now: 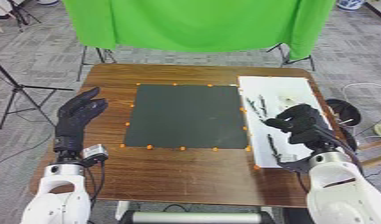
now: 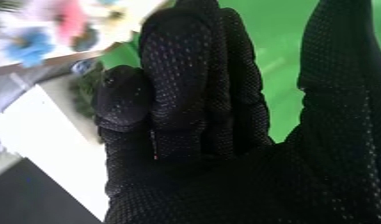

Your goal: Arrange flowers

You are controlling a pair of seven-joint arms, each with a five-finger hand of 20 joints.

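In the head view my right hand (image 1: pixel 302 122) is over the right side of the white board (image 1: pixel 280 86), its fingers relaxed. Thin dark stem-like pieces (image 1: pixel 263 104) lie on the board beyond the hand, and another long dark piece (image 1: pixel 273 144) is on its near part. In the right wrist view my right hand (image 2: pixel 191 95) is partly closed, with nothing visible in its grasp. Blurred blue (image 2: pixel 33 45) and pink (image 2: pixel 71 17) flowers show past its fingers. My left hand (image 1: pixel 75 112) is held open over the table's left edge.
A dark square mat (image 1: pixel 186 117) with orange dots around it occupies the middle of the brown table (image 1: pixel 191 172). Green cloth (image 1: pixel 200 25) hangs beyond the far edge. A black bin (image 1: pixel 344 112) stands on the floor right of the table, a tripod (image 1: pixel 19 86) to the left.
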